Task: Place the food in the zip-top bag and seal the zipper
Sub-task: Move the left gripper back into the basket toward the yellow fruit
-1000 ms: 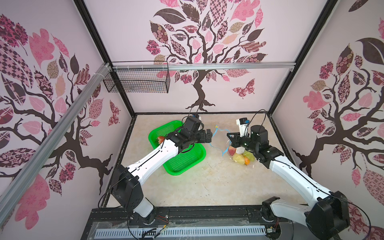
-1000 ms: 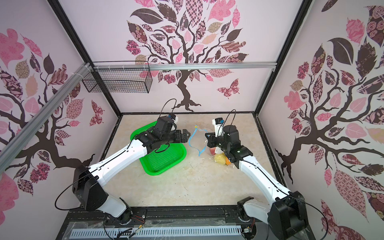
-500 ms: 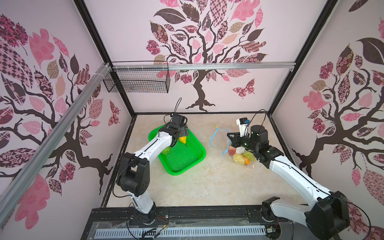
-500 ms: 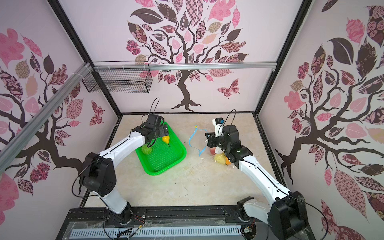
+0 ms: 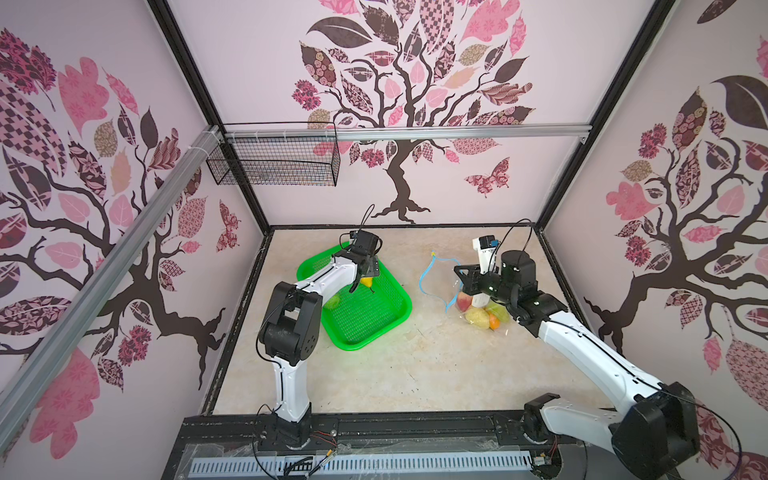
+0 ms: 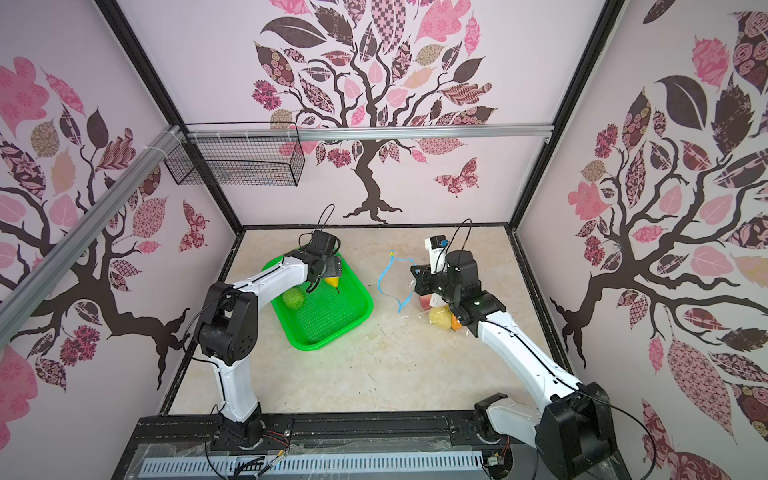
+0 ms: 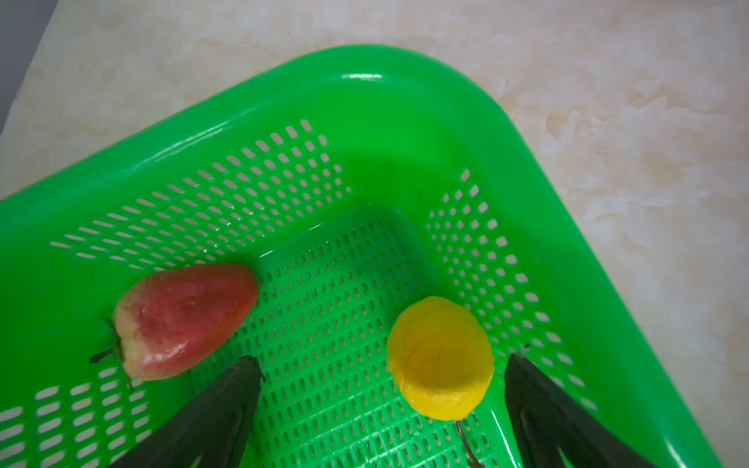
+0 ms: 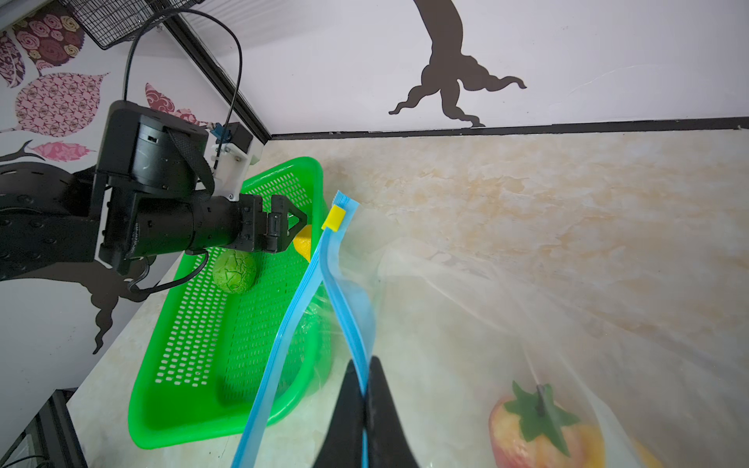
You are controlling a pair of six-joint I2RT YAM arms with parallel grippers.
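A second ago, the left fingers (image 7: 219, 405) reached out beside the bag's mouth. We now see them back over the far corner of the green basket (image 7: 364, 81), spread wide and holding nothing. The right fingers (image 8: 348, 405) have not shifted and remain pinched tight on the zipper (image 8: 308, 291).

Three toys lie in the basket. A yellow pear (image 7: 439, 358) sits between the open left fingers, just beside one and clear of the other. A red strawberry (image 7: 182, 320) lies against the basket wall, outside the fingers. A green ball (image 6: 293, 298) rests nearer the middle.

The zip-top bag (image 8: 486, 304) stands on the table (image 5: 415, 365) to the right of the basket, held up by its blue edge. Its mouth gapes in a loop towards the basket, with a yellow slider tab (image 8: 333, 217) at the far end of the strip. Inside, at the bottom, we see a bagged strawberry (image 8: 535, 429) with yellow, orange and green pieces pressed together.

In both top views the left arm (image 5: 328, 276) crosses the basket and hides the red strawberry. A black wire basket (image 5: 274, 162) hangs on the back wall, well apart from everything.
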